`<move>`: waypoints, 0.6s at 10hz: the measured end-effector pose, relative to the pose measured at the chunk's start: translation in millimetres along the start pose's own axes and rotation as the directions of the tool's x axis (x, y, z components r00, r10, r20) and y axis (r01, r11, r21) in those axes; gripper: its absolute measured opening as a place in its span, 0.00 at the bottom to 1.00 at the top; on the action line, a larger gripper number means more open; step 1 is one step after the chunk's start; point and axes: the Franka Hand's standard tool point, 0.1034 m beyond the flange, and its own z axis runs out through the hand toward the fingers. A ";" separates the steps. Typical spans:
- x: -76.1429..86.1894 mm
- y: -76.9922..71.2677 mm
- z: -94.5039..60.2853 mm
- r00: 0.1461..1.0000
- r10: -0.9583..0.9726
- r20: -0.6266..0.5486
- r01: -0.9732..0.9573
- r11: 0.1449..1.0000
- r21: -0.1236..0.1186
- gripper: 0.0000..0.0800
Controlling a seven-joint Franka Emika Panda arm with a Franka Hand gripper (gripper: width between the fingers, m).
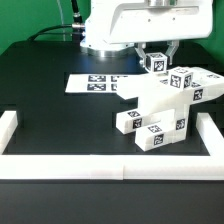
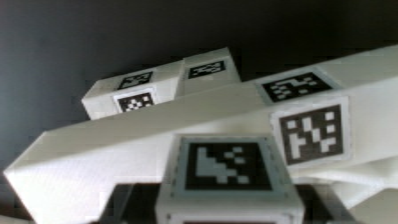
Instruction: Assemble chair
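The partly built white chair (image 1: 165, 103) stands at the exterior view's right, its slab, leg and bar pieces joined and bearing black-and-white tags. My gripper (image 1: 157, 58) hangs just above its far upper end, shut on a small white tagged chair piece (image 1: 155, 64). In the wrist view that piece (image 2: 228, 170) sits between my dark fingers (image 2: 134, 203), with my gripper (image 2: 228, 205) closed around it. The chair's tagged slabs (image 2: 214, 115) lie close behind and beneath it. I cannot tell whether the held piece touches the chair.
The marker board (image 1: 95, 83) lies flat to the exterior view's left of the chair. The white border rail (image 1: 100, 160) runs along the table's front and up both sides. The robot's white base (image 1: 110, 30) stands at the back.
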 end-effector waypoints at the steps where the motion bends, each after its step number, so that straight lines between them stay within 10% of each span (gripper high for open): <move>1: 0.0 0.0 0.0 1.000 -0.001 0.000 0.001 1.000 0.000 0.36; 6: 0.0 -0.4 0.1 0.964 0.265 0.000 -0.265 0.964 0.004 0.36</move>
